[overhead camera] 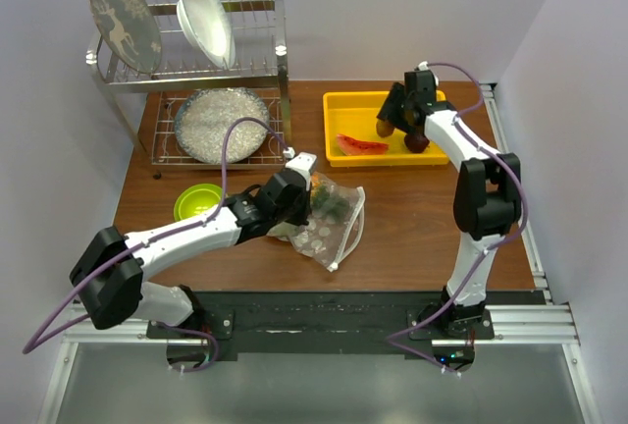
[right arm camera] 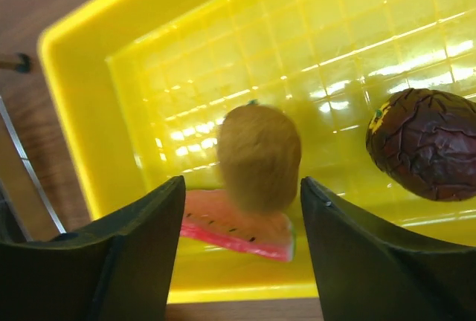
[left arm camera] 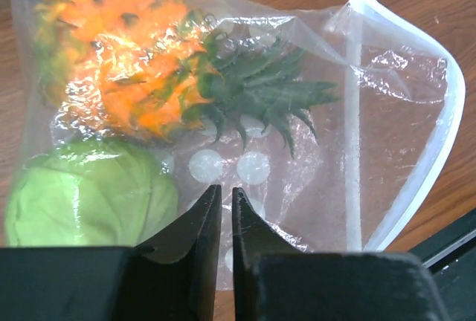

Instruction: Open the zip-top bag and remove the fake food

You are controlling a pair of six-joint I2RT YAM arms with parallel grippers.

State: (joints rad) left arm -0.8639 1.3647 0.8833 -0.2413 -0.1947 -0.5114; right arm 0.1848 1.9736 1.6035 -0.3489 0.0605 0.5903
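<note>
Clear dotted plastic, the zip-top bag [overhead camera: 334, 223] lay mid-table [overhead camera: 422, 238]. We saw the left gripper [left arm camera: 227, 198] with its jaws drawn almost together, hovering above the bag. Inside lay a pineapple [left arm camera: 123, 68] and a green round cabbage [left arm camera: 82, 198].

The right gripper [right arm camera: 242, 183] hung wide open over the yellow tray [right arm camera: 97, 113] at the far right, a kiwi [right arm camera: 256, 154] between its jaws, touching neither. A watermelon slice [right arm camera: 238, 228] and a dark ball [right arm camera: 424, 143] lay in the tray.

We judged the next reach to turn on this: the bag lay near and left of the right gripper, its length running left to right, its zip strip [left arm camera: 446, 128] gaping toward the right arm.

The left wrist and overhead views both showed the mouth open. Only the right wrist view showed the kiwi free of both jaws. The overhead view alone showed bag and tray well apart.
</note>
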